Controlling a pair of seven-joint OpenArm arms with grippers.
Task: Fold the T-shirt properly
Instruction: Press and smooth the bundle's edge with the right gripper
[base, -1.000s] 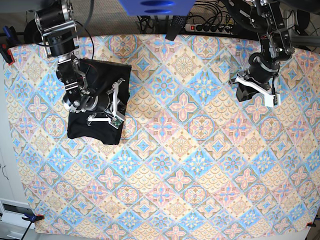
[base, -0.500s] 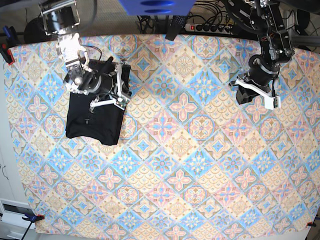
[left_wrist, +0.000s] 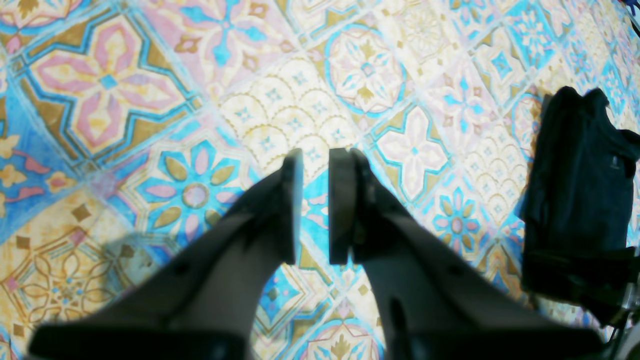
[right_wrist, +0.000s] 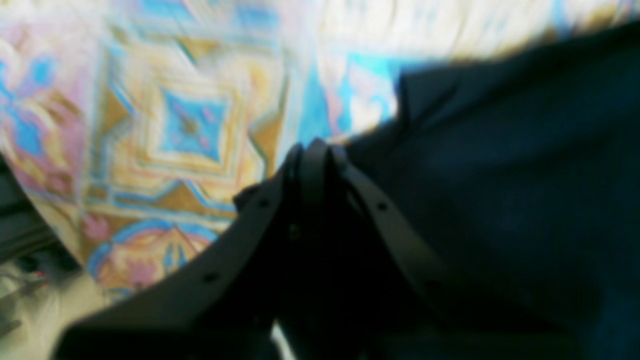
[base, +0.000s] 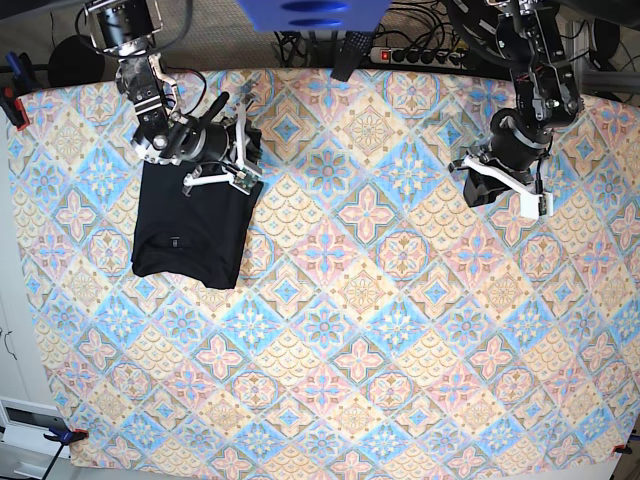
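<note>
Right jaws: the right gripper (right_wrist: 312, 150) has its two dark fingers pressed together with no gap; no cloth can be made out between them in the blurred wrist view.
Right jaws, place: they sit at the top edge of the T-shirt (base: 193, 225), at its upper right corner in the base view, the right gripper (base: 243, 140) lying partly over the cloth.
Left jaws: the left gripper (left_wrist: 315, 197) stands with a narrow gap between its flat fingers, nothing between them, patterned cloth showing through.
Left jaws, place: the left gripper (base: 500, 185) hangs over bare surface on the far side from the garment, well apart from it.
T-shirt, position: it lies on the surface (base: 400, 330) near the base view's upper left corner, beneath the right arm.
T-shirt, look: plain black and matte, folded into a compact upright rectangle with fairly straight sides and a slightly uneven lower edge; a small pale mark shows near its middle.
T-shirt, from the left wrist: a dark folded block (left_wrist: 580, 185) at the frame's right edge.
Surface: covered by a tile-patterned cloth in blue, pink and tan.
</note>
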